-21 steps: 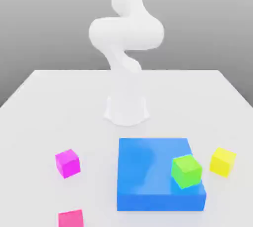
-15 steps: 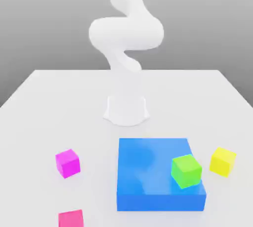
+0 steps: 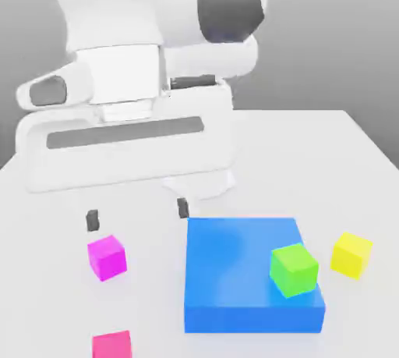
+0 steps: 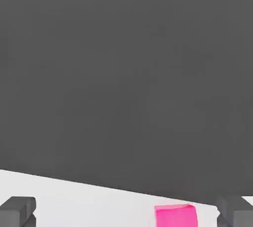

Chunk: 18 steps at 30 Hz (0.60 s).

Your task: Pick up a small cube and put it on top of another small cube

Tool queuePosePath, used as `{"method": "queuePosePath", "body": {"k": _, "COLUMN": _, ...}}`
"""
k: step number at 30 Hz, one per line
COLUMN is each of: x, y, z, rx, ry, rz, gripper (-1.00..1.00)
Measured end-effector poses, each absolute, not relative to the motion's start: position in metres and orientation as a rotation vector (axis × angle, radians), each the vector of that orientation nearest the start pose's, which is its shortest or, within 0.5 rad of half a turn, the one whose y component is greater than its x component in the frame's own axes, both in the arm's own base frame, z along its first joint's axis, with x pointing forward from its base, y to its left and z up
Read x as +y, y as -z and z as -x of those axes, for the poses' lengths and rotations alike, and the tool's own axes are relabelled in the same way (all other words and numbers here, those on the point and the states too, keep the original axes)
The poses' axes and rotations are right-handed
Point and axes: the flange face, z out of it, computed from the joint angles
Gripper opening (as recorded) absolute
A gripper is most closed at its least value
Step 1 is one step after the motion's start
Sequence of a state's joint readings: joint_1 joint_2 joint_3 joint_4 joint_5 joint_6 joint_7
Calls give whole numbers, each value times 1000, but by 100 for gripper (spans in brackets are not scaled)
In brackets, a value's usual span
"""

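Approach phase of a stacking task. The gripper hangs above the table with its two dark fingertips spread as wide as they go and nothing between them. The crimson cube to be lifted rests untouched at the table's near edge; in the hand view, this cube lies between the fingertips but nearer one of them. The magenta cube, the stacking base, sits farther from that edge, apart from the crimson one and just below a fingertip in the exterior view. A green cube rests on the blue flat block; a yellow cube lies beyond. Judged next: centre over the crimson cube, descend, close.
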State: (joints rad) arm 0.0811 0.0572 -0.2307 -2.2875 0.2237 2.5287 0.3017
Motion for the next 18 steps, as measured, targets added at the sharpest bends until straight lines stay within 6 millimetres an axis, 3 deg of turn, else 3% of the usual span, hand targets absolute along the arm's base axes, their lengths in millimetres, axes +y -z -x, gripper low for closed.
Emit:
{"method": "queuePosePath", "body": {"k": 8, "x": -115, "y": -214, "z": -521, "rx": 870, "ry": 32, "rz": 2998, "gripper": 0}}
{"method": "queuePosePath", "body": {"k": 12, "x": -120, "y": -155, "z": -518, "rx": 861, "ry": 4, "rz": 3021, "gripper": 0}}
{"method": "queuePosePath", "body": {"k": 13, "x": -120, "y": -141, "z": -518, "rx": 862, "ry": 2, "rz": 3021, "gripper": -100}}
{"method": "queuePosePath", "body": {"k": 18, "x": -120, "y": -141, "z": -518, "rx": 862, "ry": -1, "rz": 3021, "gripper": -100}}
